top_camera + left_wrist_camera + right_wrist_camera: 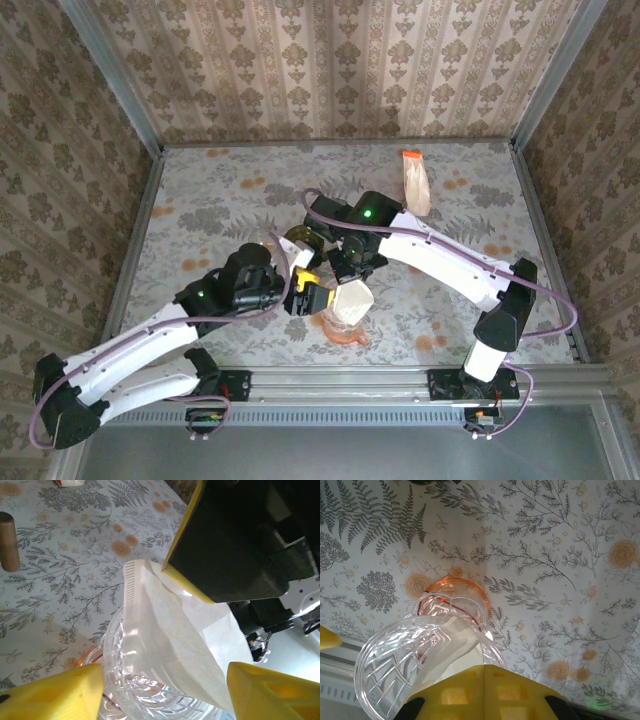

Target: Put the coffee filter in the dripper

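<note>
**Filter pinched over the glass dripper**

The right gripper (485, 675) sits at the bottom edge, its two yellow fingers pressed together on the upper end of the white coffee filter (451, 642). The filter slants down into the clear ribbed dripper (390, 662) at lower left. An orange saucer (462, 592) shows behind and under the dripper's rim. The dripper and saucer rest on the counter (555, 555), covered in a fern-and-flower print.
</note>
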Available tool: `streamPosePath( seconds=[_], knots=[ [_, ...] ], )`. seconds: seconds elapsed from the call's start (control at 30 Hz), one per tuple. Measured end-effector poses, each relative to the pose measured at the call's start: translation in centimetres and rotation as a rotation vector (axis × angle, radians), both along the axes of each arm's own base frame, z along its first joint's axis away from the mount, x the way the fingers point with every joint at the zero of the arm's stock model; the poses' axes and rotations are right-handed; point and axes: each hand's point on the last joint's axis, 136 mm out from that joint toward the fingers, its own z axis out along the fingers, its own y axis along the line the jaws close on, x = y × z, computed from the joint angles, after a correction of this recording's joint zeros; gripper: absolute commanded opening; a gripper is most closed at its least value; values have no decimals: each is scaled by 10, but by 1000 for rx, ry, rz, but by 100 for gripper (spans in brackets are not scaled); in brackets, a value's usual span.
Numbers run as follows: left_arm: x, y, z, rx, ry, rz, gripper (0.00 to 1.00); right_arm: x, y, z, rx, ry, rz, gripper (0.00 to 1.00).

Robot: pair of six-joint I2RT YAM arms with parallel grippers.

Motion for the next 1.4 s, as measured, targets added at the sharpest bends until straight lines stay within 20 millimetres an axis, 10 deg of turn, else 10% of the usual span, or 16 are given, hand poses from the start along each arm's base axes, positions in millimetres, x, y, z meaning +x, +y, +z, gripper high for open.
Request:
streamPosePath(
  seconds=[0.27, 0.87, 1.4],
  knots=[
    [1, -1, 0, 2, -6, 6, 78, 1, 1, -3, 3, -2, 0, 0],
    [-2, -10, -22, 64, 31, -25, 52, 3, 4, -7, 8, -10, -3, 1],
    [-2, -9, -23, 81, 42, -25, 54, -2, -8, 14, 150, -132, -18, 61]
  ],
)
